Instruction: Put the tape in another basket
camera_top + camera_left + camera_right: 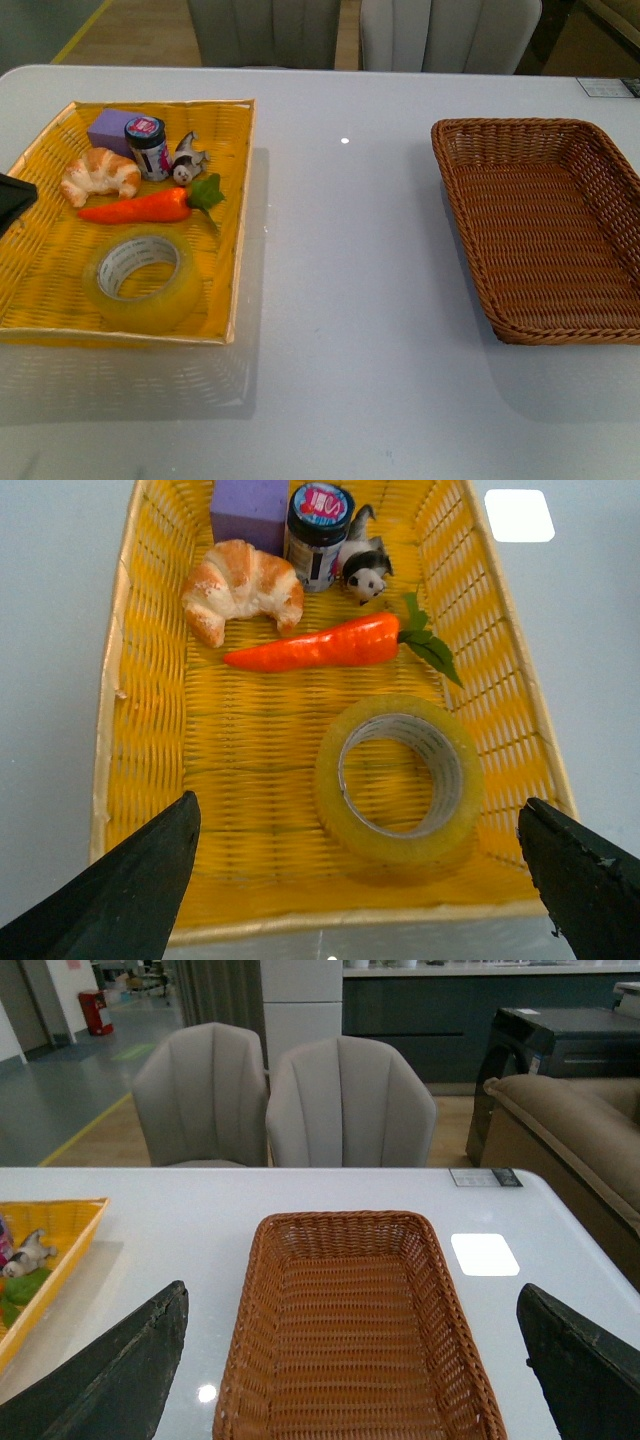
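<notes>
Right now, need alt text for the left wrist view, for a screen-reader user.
A roll of yellowish packing tape lies flat in a yellow woven basket, framed by the dark fingers of the open left gripper. Beyond it lie a toy carrot, a croissant, a purple block, a jar and a small black-and-white animal figurine.

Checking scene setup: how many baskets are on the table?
2. The yellow basket sits on the robot's left and holds the tape among other items. The brown basket sits on the right with nothing in it.
</notes>
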Controlling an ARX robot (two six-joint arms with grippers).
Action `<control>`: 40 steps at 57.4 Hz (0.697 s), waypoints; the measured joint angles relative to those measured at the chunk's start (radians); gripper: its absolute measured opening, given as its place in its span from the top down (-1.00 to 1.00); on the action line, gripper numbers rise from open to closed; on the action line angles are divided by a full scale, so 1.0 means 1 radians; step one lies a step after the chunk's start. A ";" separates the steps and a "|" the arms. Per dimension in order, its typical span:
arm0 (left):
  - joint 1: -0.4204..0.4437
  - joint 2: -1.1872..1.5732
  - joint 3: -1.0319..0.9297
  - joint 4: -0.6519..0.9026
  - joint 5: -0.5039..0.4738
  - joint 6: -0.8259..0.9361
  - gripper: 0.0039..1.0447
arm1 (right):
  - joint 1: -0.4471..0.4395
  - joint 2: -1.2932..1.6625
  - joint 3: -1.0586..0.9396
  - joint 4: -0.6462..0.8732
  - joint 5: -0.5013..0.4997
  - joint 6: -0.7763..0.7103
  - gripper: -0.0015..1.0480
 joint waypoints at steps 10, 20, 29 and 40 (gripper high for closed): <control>-0.014 0.284 0.145 0.037 -0.053 -0.021 -0.83 | 0.000 0.000 0.000 0.000 0.000 0.000 -0.83; -0.019 0.441 0.237 0.039 -0.072 -0.029 -0.83 | 0.000 0.000 0.000 0.000 0.000 0.000 -0.83; -0.038 0.559 0.325 0.035 -0.092 -0.017 -0.83 | 0.000 0.000 0.000 0.000 0.000 0.000 -0.83; -0.047 0.641 0.377 0.026 -0.104 -0.001 -0.83 | 0.000 0.000 0.000 0.000 0.000 0.000 -0.83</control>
